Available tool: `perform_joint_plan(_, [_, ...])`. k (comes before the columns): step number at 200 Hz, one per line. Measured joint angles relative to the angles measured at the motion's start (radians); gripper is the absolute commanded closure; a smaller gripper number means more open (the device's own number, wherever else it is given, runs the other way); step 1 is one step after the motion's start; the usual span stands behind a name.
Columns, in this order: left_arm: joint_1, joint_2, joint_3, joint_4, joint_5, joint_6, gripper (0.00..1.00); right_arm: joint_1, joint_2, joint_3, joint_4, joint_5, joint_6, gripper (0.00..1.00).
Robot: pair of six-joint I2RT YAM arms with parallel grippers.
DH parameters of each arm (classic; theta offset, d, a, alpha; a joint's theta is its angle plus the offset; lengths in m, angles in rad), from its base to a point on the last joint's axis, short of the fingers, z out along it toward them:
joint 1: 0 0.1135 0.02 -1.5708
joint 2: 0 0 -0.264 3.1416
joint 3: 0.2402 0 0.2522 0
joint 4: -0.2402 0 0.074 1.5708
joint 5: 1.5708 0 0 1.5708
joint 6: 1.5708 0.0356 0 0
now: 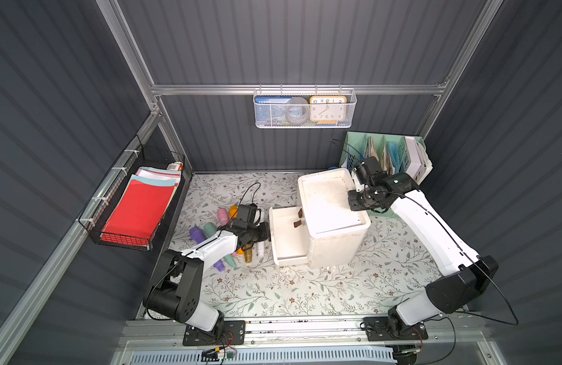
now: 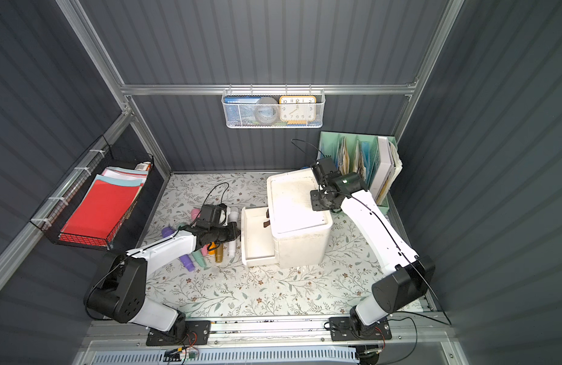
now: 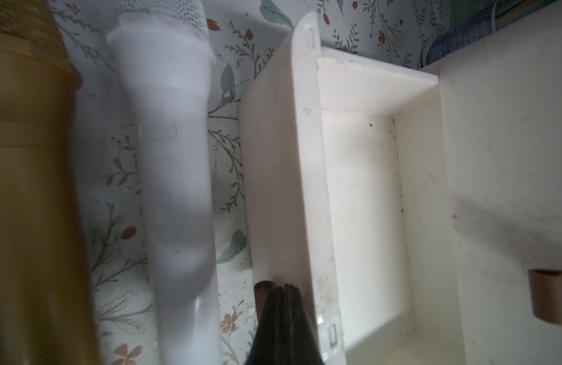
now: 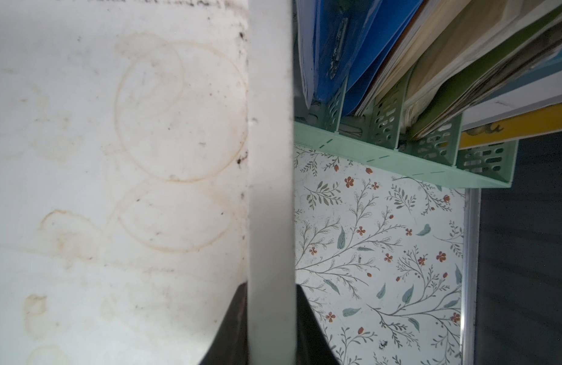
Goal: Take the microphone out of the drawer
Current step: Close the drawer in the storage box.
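White plastic microphone with a mesh head lies on the floral mat at 9 o'clock of the pulled-out white drawer, which looks empty. Left gripper, shut, sits at the drawer's brown handle; right gripper clamps the white plastic cabinet by its rim. Any drawer travel should run straight along 3–9, cabinet braced. Microphone's long axis runs 12–6, head toward 12

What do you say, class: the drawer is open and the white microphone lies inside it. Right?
No. The drawer is open, but the white microphone lies outside it, on the mat beside the drawer front. The left wrist view shows this.
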State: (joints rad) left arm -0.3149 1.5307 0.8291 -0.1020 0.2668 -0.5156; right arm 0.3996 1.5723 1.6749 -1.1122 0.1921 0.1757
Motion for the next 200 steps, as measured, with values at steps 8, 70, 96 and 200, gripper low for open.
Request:
perform_joint_plan(8, [0.002, 0.001, 0.0, 0.003, 0.006, 0.0, 1.0, 0.0, 0.0, 0.0, 0.0, 0.0, 0.0, 0.97])
perform_joint_plan(70, [0.006, 0.015, -0.03, 0.086, 0.083, -0.052, 1.0, 0.002, 0.002, 0.002, 0.0, 0.002, 0.001, 0.97])
perform_joint_plan(96, [0.006, 0.037, -0.033, 0.127, 0.105, -0.079, 1.0, 0.003, 0.002, 0.003, -0.002, 0.004, 0.001, 0.97])
perform_joint_plan(200, [-0.08, 0.178, 0.047, 0.193, 0.13, -0.131, 1.0, 0.005, 0.009, 0.012, -0.008, 0.008, 0.005, 0.97])
